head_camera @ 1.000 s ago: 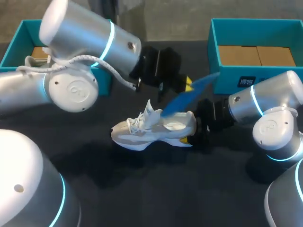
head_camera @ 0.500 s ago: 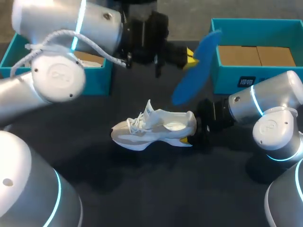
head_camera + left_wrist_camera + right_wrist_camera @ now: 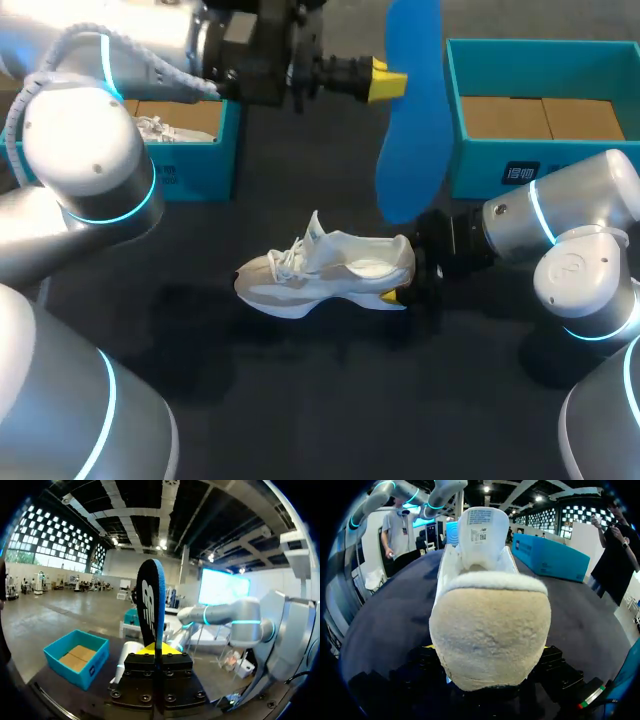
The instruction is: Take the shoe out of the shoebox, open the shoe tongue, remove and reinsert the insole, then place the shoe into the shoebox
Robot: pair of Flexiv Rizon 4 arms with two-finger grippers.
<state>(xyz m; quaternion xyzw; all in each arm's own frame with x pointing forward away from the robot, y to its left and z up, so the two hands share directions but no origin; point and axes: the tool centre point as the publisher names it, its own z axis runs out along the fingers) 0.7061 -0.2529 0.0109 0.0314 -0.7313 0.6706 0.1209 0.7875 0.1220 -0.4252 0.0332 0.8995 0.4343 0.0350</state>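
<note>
And there it is: the left gripper is holding up over the far side of the dark table, its yellow-tipped fingers pinching tight from both sides on the blue insole, which is hanging clear of the shoe, up in the air. From the left wrist, that gripper is showing almost no gap at all, with the insole standing edge-on between the fingers and running straight out ahead. Down below, the white shoe is sitting upright mid-table, outside both boxes, its tongue pulled up and the laces loose. The right gripper is low at the heel; from its own wrist the gripper is hugging the padded heel of the shoe, a sliver of yellow peeking out on either side, fingers spread to the heel's width. A teal shoebox is waiting at the far right, and a second teal shoebox at the far left is carrying another shoe.
</note>
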